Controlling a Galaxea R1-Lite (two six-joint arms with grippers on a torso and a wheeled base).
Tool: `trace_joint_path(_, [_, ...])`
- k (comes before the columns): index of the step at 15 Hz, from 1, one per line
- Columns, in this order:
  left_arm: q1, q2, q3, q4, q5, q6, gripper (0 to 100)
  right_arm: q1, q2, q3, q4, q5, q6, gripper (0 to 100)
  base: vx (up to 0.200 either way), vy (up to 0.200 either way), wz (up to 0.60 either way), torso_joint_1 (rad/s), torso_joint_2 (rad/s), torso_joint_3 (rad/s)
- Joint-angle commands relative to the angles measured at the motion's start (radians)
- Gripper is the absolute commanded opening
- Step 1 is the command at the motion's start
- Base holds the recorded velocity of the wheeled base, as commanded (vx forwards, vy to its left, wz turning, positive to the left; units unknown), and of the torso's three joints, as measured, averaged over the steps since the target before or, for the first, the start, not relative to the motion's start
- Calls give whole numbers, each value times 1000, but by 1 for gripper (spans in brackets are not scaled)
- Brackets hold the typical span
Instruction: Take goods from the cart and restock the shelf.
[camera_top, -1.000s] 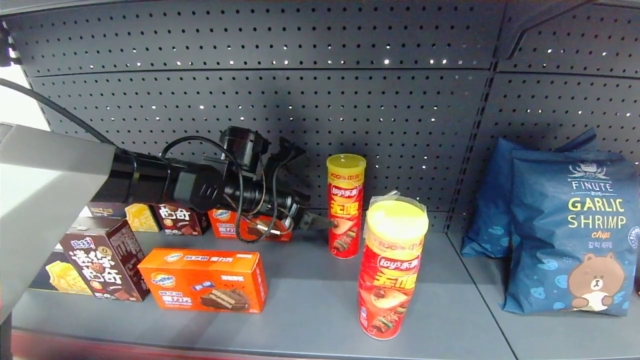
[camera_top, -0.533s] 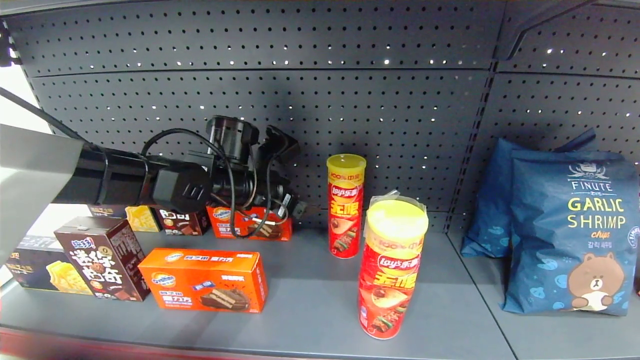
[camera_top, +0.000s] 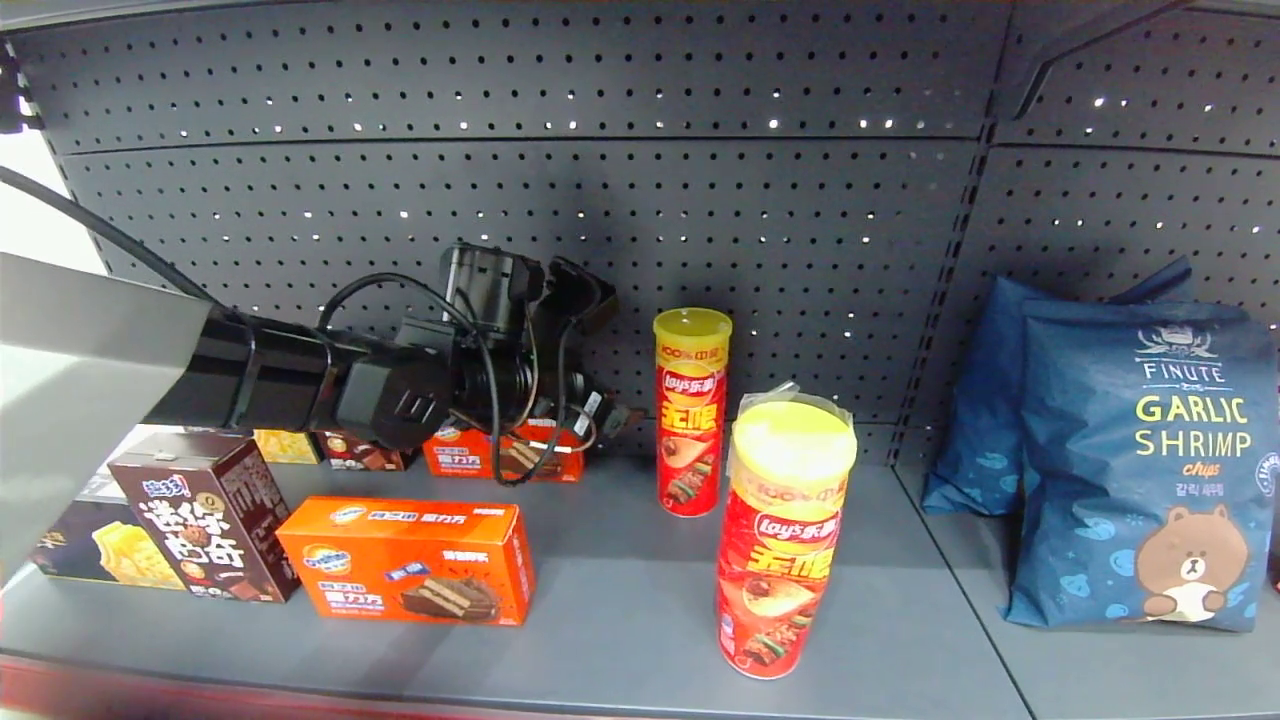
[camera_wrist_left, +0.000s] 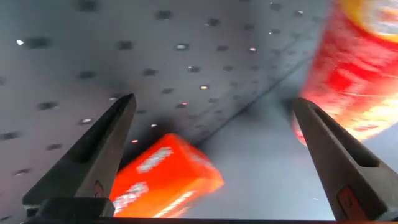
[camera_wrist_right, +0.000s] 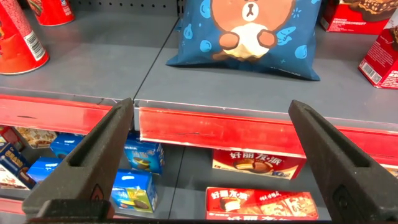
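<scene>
Two red chip cans with yellow lids stand upright on the grey shelf (camera_top: 620, 600): one at the back (camera_top: 692, 410) and a nearer one (camera_top: 790, 530). My left gripper (camera_top: 615, 415) hovers just left of the back can, over the rear orange box (camera_top: 500, 455). In the left wrist view that gripper (camera_wrist_left: 211, 155) is open and holds nothing, with the rear orange box (camera_wrist_left: 165, 177) below and a red can (camera_wrist_left: 354, 74) off to one side. My right gripper (camera_wrist_right: 211, 155) is open and holds nothing, in front of the red shelf edge (camera_wrist_right: 217, 130).
A front orange box (camera_top: 410, 560) and a brown box (camera_top: 205, 515) stand at the left. Blue chip bags (camera_top: 1140, 460) lean at the right, one with a bear (camera_wrist_right: 249, 31). The pegboard wall (camera_top: 640, 200) closes the back. Boxes (camera_wrist_right: 258, 165) fill the shelf below.
My left gripper has drawn back leftward from the back chip can and risen a little. The can stays upright in place.
</scene>
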Motion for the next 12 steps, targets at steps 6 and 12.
trace_joint_path(6, [-23,18,32,2,9,4,100,1,2,0,0,0,-1,100,0,0,0,0,0,0])
trace_joint_path(12, [-20,25,9,-3,45,3,100,1,2,0,0,0,-1,100,0,0,0,0,0,0])
